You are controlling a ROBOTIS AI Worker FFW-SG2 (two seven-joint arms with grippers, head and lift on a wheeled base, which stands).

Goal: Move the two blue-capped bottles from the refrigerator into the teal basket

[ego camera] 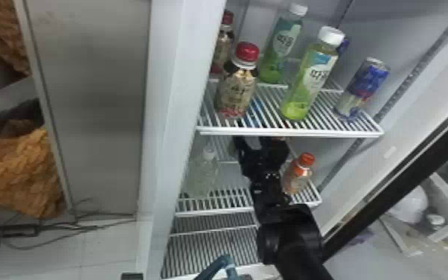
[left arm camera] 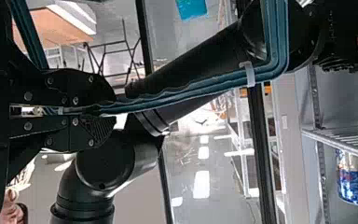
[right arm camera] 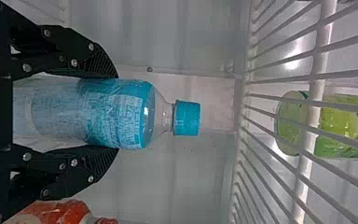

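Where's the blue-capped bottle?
In the right wrist view, the blue-capped bottle is between the fingers of the right gripper, near the orange-capped bottle.

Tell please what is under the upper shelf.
An orange-capped bottle, a clear bottle, and a blue-capped bottle between the right fingers. The shelf and arm hide part of the back.

Right arm (ego camera: 290, 234) stretched forward
Right gripper (ego camera: 259, 143) clasping, fingers apart and facing — left gripper (left arm camera: 109, 112) with its fingertips together.
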